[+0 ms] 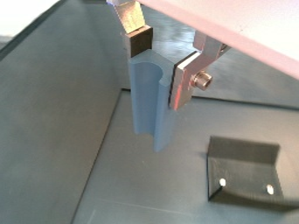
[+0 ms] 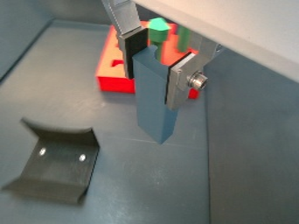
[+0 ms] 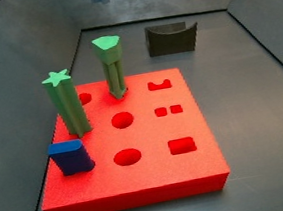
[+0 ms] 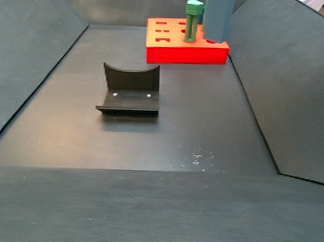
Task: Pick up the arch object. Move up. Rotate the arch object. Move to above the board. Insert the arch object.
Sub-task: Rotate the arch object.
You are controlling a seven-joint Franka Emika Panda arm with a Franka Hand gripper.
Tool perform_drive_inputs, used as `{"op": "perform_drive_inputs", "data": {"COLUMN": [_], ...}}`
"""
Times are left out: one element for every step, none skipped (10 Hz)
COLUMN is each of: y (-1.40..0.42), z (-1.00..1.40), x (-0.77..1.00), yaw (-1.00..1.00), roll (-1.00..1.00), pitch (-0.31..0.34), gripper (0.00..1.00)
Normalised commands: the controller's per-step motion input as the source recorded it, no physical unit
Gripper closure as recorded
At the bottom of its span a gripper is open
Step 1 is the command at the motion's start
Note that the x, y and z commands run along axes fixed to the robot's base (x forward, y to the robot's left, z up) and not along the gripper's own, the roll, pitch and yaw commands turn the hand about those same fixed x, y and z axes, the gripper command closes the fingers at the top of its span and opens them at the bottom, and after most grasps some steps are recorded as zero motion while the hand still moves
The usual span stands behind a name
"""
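We have the tool (image 1: 160, 54) clamped on the arch object (image 1: 152, 96), its silver fingers (image 1: 187, 77) pressed to either side of the slate-blue peg near its upper end; in both wrist views the peg hangs upright below the tool, well clear of the dark floor; in a side view only the peg's lower end (image 4: 220, 15) shows at the frame's top edge, near the board (image 4: 187, 54). We judge the pick and the lift done, so the step in hand is the rotation or the carry toward the board; which of the two we cannot tell.

The board (image 2: 114, 73) lies beyond the peg in a wrist view, so the next move calls for travel over it, then lining the peg's section up with the arch hole (image 3: 158, 83) before lowering.

Room is mixed; the fixture (image 2: 59, 161) sits on the floor well apart from the board and out of the path; the two green pegs, one star-topped (image 3: 65, 101) and one (image 3: 111, 67) just beside the arch hole, stand tall on the board, and the short blue block (image 3: 70, 156) holds a near corner; we would keep the peg's lower end above the green tops; the bin walls slope in close on both sides.
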Motion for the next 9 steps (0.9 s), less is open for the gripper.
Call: {"op": "perform_drive_inputs", "data": {"y": [-0.01, -0.01, 0.00, 0.00, 0.00, 0.00, 0.00, 0.01, 0.01], "z": [0.00, 0.00, 0.00, 0.00, 0.00, 0.00, 0.00, 0.00, 0.00], "x": [0.02, 0.01, 0.01, 0.01, 0.01, 0.01, 0.01, 0.01, 0.01], "yaw": [-1.00, -1.00, -1.00, -1.00, -1.00, -1.00, -1.00, -1.00, -1.00], "roll": [-0.01, -0.01, -0.01, -0.02, -0.02, -0.02, -0.02, -0.02, -0.02], "pitch": [-0.009, -0.009, -0.009, -0.010, -0.010, -0.011, -0.011, -0.012, -0.013], "gripper": [1.00, 1.00, 1.00, 1.00, 1.00, 1.00, 1.00, 1.00, 1.00]}}
